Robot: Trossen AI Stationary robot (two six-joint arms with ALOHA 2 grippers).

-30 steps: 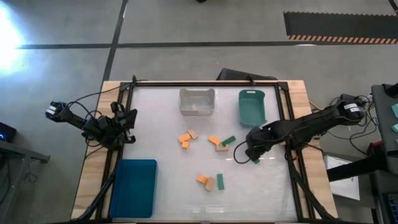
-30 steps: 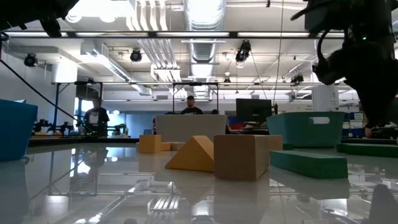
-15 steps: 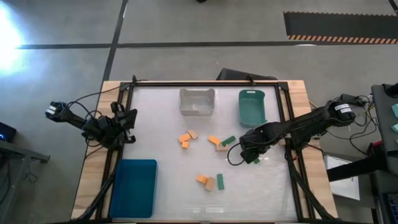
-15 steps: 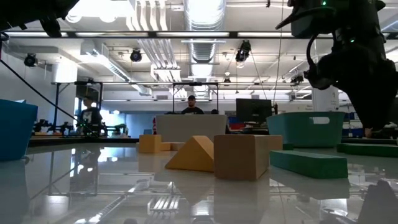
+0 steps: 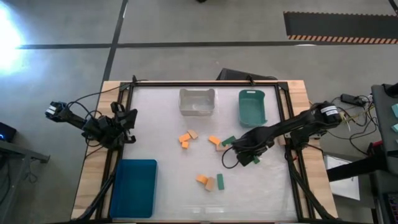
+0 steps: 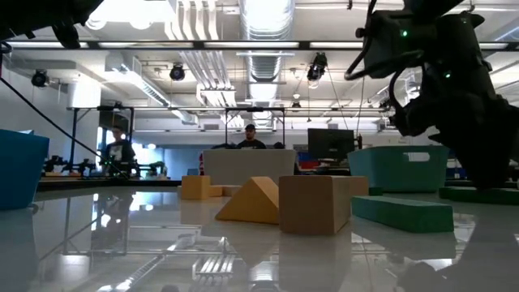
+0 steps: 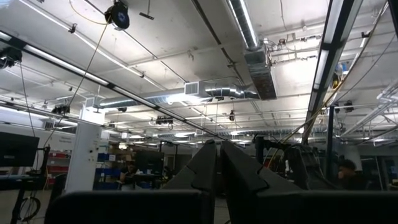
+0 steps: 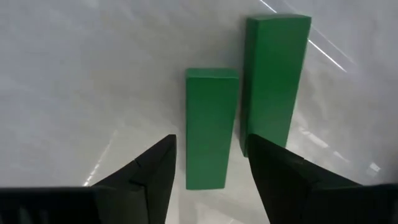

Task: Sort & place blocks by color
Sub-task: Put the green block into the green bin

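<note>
From above I see the right gripper [image 5: 244, 154] low over the glossy white worktop [image 5: 161, 124], right of centre, but it hides what lies beneath it. My right wrist camera fills that in: two green bars [image 8: 211, 127] lying side by side, close together, smooth-faced and square-edged. The nearer bar sits in the gap between my jaws, which are spread wide with nothing gripped; the second green bar [image 8: 273, 81] lies just outside one finger [image 8: 283, 180].

The overhead also gives me the rest: orange and tan blocks [image 5: 186, 138] clustered mid-worktop, another group [image 5: 210, 181] nearer the front edge, a clear bin [image 5: 197, 101] and a green bin [image 5: 251, 106] at the back, a blue bin [image 5: 134, 186] front left.

The table-level camera shows an orange wedge [image 6: 251, 201] against a tan cube [image 6: 315, 203].

The left gripper [image 5: 127, 121] waits at the left edge; its wrist camera shows those jaws pressed together, empty.
</note>
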